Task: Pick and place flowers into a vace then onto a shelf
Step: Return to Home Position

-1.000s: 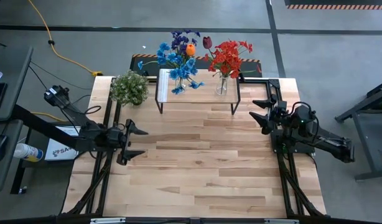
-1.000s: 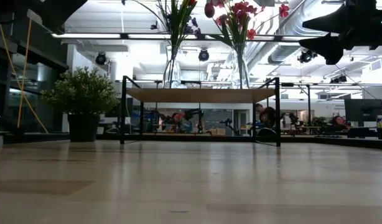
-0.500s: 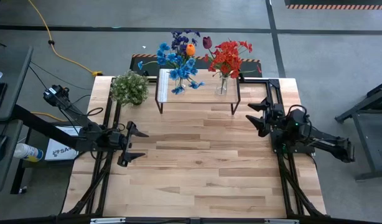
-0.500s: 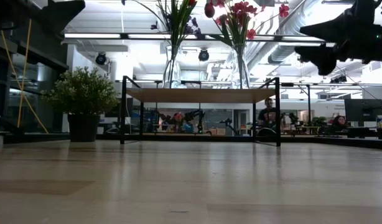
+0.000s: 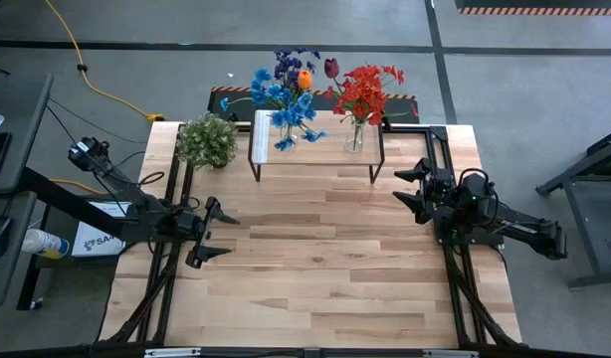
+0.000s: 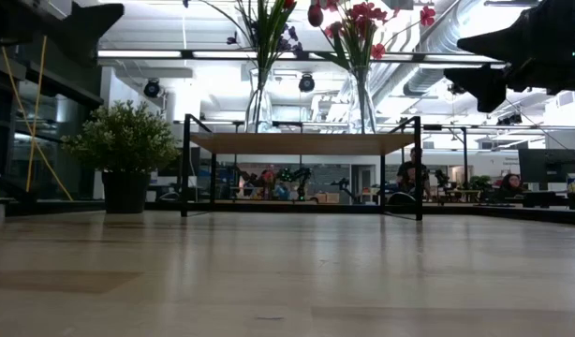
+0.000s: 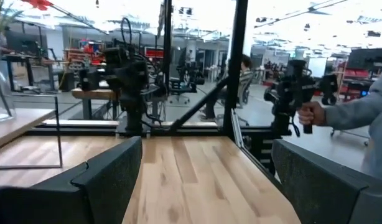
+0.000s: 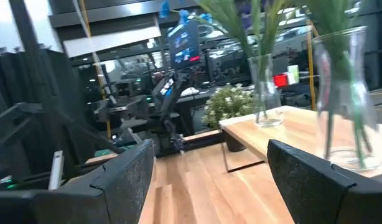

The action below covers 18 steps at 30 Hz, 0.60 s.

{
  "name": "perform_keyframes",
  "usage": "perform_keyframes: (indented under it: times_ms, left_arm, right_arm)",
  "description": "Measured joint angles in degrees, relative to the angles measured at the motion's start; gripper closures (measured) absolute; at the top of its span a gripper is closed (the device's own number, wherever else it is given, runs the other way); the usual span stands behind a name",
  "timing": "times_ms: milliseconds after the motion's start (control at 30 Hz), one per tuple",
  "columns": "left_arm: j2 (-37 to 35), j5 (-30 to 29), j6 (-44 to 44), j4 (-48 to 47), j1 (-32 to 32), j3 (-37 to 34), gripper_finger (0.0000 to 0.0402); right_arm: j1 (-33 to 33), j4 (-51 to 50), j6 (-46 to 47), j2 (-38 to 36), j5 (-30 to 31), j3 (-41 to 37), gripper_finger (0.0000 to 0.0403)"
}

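Light wood on thin black legs: one shelf (image 5: 325,151) at upper centre of the high view, long axis running left to right across the frame, standing on the far part of the table (image 5: 315,288). On its top, two transparent vases, left vase (image 5: 287,137) and right vase (image 5: 354,139), both upright and apart from each other. In them, two bunches of flowers (image 5: 286,94): blue, purple and orange blooms over the left vase, a red bunch (image 5: 368,91) over the right. One dark maroon bloom between the two, its vase not clear. One potted plant (image 5: 207,140) on the table just left of the shelf.

At right of centre, right gripper (image 5: 397,187), spread wide, nothing held, tips pointing left. Shelf up and to the left of it, near but apart. In the right wrist view, two dark fingers (image 8: 119,180) wide apart, with vases and green stems close ahead. At left of centre and lower in the frame, left gripper (image 5: 229,233), likewise wide open and empty, farther from the shelf than the right one.

Judged from this: placing done, only the retreat left. For the nearer right arm, best to pull down and to the right, away from the shelf's right legs and the overhanging red blooms, with no sweep up-frame.
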Motion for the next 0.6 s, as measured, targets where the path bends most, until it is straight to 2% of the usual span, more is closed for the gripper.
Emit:
perform_keyframes:
  times_ms: [200, 433, 600]
  left_arm:
    - [-0.57, 7.01, 0.06, 0.36, 8.09, 0.00, 0.0011]
    - [-0.66, 23.97, -2.10, 0.44, 21.97, 0.00, 0.0011]
    - [-2.99, 31.13, -1.22, 0.41, 26.36, -0.02, 0.0011]
  right_arm:
    - [0.01, 0.43, 1.44, 0.00, -0.77, 0.00, 0.0100]
    - [0.01, 1.24, 1.73, 0.00, -2.34, 0.00, 0.0100]
    - [0.00, 1.22, 2.98, 0.00, -3.23, 0.00, 0.0100]
